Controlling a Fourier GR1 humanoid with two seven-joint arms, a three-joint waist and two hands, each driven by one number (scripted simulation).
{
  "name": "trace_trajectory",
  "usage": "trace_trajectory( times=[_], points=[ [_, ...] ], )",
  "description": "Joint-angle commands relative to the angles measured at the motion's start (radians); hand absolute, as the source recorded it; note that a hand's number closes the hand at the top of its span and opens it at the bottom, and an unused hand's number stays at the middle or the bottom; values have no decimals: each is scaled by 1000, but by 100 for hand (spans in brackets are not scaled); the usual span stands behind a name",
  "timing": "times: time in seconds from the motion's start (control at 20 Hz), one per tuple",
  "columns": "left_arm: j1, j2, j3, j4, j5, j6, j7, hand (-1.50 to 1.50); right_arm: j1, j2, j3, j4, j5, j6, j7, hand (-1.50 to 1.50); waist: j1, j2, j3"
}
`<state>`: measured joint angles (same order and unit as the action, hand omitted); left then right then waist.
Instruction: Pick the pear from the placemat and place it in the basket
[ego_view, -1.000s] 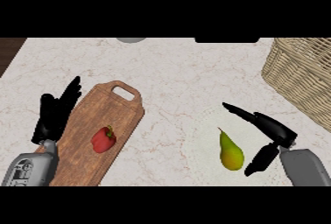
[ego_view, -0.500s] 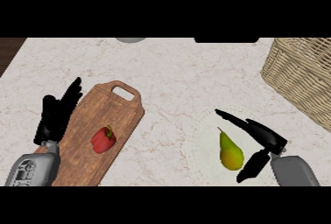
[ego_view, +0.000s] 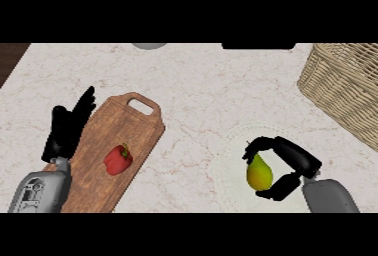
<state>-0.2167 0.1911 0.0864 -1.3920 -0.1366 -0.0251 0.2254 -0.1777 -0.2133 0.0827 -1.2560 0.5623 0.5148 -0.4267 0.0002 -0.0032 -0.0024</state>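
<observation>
A yellow-green pear (ego_view: 259, 173) lies on a pale round placemat (ego_view: 235, 142) at the lower right of the counter. My right hand (ego_view: 294, 159) is curled round the pear, fingers over its stem end and thumb under its base. The wicker basket (ego_view: 346, 86) stands at the right edge, well above and right of the pear. My left hand (ego_view: 68, 129) rests open, fingers up, at the left edge of the cutting board.
A wooden cutting board (ego_view: 105, 152) with a red bell pepper (ego_view: 118, 159) on it lies at the left. A grey round object (ego_view: 150, 45) and a dark object (ego_view: 258, 46) sit at the counter's far edge.
My right hand's fingers have curled down from straight to wrap round the pear. The pear has shifted slightly left, the left hand has drifted slightly right and the board has stayed in place.
</observation>
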Motion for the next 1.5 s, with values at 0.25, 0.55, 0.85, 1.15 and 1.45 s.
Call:
trace_trajectory(
  times=[0.25, 0.55, 0.85, 1.15, 1.45],
  points=[
    [6, 12, 11, -24, 0, -19, 24, 0, 17, -28, 79, -65, 172, -148, -55, 150, -3, 1, 2],
    [8, -9, 11, -10, -9, 12, 27, 0, 58, -267, 230, -212, 538, -292, 13, 150, -27, -8, 0],
    [63, 13, 28, -32, 13, -23, -23, 0, 263, -326, 172, -635, 467, -215, 62, 150, -21, -3, 1],
    [37, 10, 36, -17, 10, -9, -9, 0, 323, -221, 31, -818, 150, -3, 142, 150, -27, -4, 1],
    [55, -2, 21, -14, 0, -6, -18, 0, 360, -105, -162, -1043, -218, 133, 310, 150, -39, -5, -1]
  ],
)
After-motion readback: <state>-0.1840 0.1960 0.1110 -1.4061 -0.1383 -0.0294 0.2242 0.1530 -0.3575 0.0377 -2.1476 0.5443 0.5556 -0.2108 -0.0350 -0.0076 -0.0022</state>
